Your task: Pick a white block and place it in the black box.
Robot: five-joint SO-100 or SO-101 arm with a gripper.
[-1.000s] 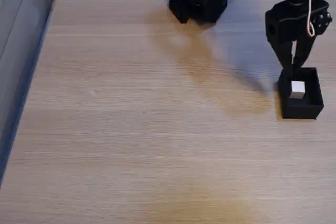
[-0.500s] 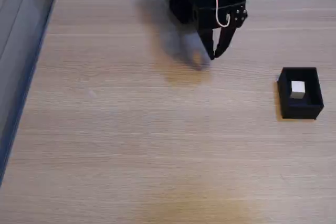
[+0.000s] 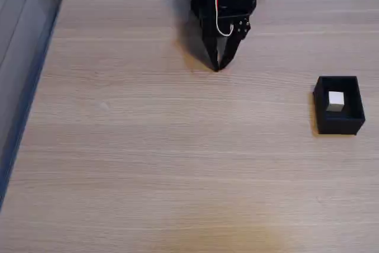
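Sitting inside black box (image 3: pixel 339 124), white block (image 3: pixel 336 101) rests near its left wall, at right of fixed view; task looks done; box stands on wooden table (image 3: pixel 148 164); gripper (image 3: pixel 217 66) well apart, near arm base at top centre, tips pressed together, holding nothing, pointing down at tabletop; risk judged small: stray sweep rightward could knock box.

I see my gripper (image 3: pixel 217 66) swing away from above the black box (image 3: pixel 339 120) to the table's far middle by the arm's base, its fingers drawing together, tips now nearly meeting
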